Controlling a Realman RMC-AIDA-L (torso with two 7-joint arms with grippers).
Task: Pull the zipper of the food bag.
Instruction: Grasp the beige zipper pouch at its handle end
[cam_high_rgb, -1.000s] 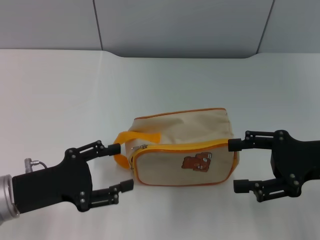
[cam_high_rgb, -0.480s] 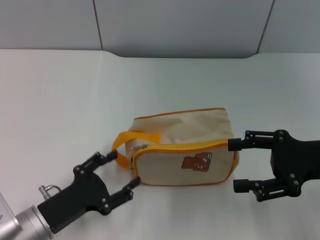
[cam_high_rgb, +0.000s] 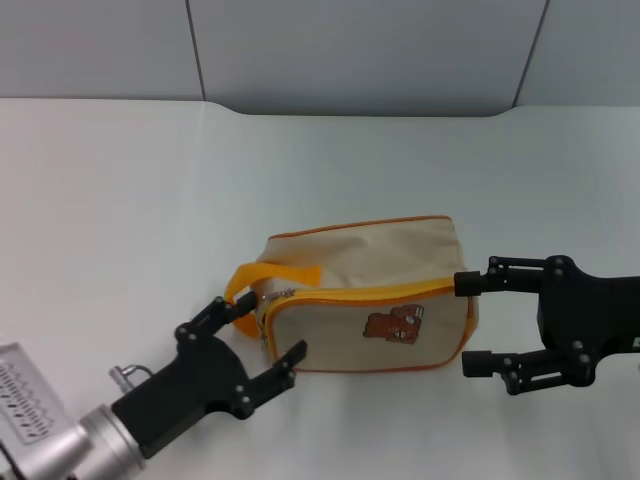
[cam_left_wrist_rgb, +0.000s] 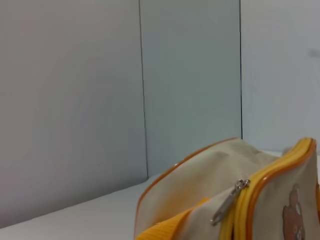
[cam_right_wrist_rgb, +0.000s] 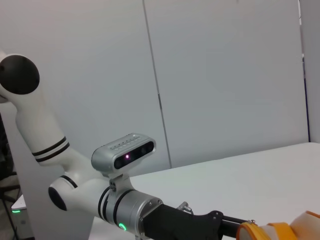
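The food bag sits on the counter between my 2 grippers. My left gripper, jaws open, is reaching for the zipper pull. My right gripper, jaws open, waits beside the other end. Next I must pinch that tiny tab.

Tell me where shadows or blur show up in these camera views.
Head view: soft even light, faint shadow under the food bag and the left gripper. Left wrist view: the zipper pull slightly soft. Right wrist view: the bag's near corner blurred.
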